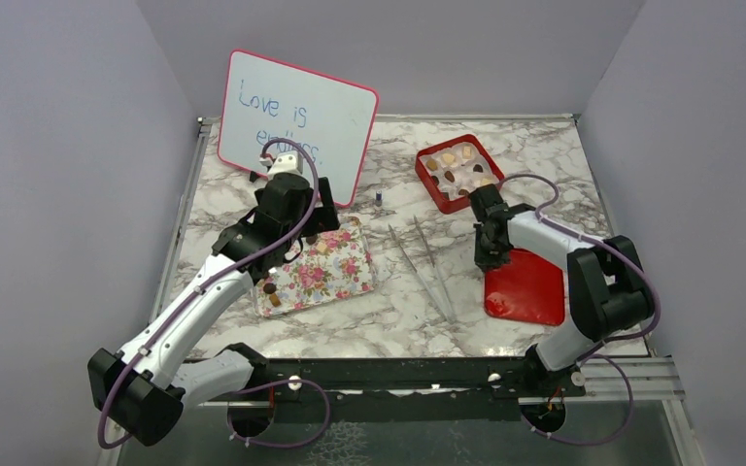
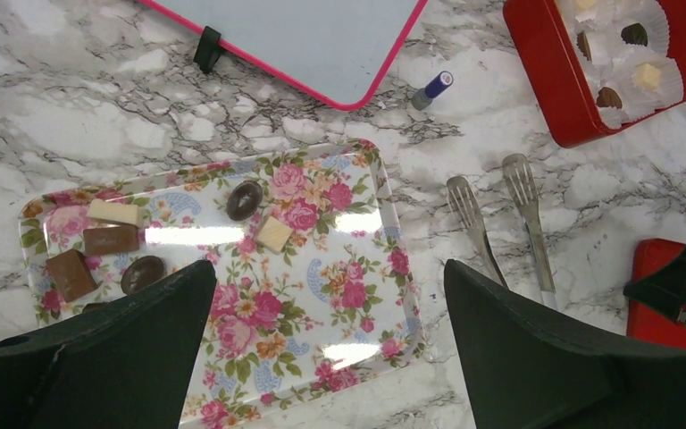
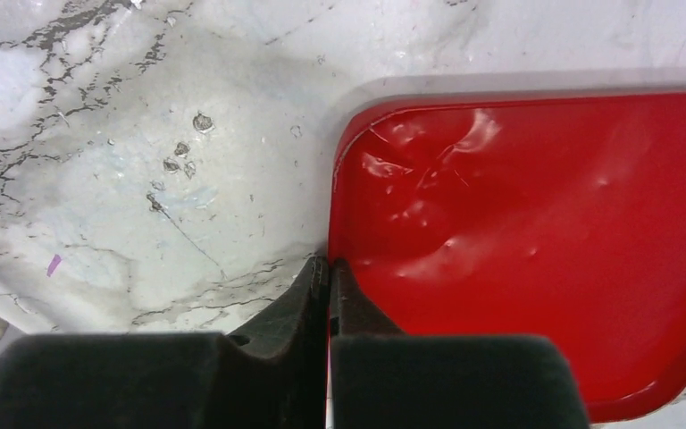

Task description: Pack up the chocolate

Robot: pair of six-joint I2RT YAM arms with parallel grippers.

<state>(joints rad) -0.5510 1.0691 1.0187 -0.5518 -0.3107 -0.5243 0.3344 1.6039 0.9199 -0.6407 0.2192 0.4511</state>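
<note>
Left wrist view: the left gripper (image 2: 330, 268) is held spread wide above the floral tray (image 2: 357, 223), where seven pieces of the chocolate (image 2: 274, 233) are counted, others being seated in the red box (image 2: 536, 80); another pick is judged in hand, requiring descent around one small piece. The right gripper (image 3: 329, 295) is pressed together at the edge of the red lid (image 3: 518, 232), the edge seen pinched; the tray's near left corner is hidden.

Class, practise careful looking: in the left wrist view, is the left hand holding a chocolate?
No, the left hand is open above the floral tray, fingers empty.
</note>
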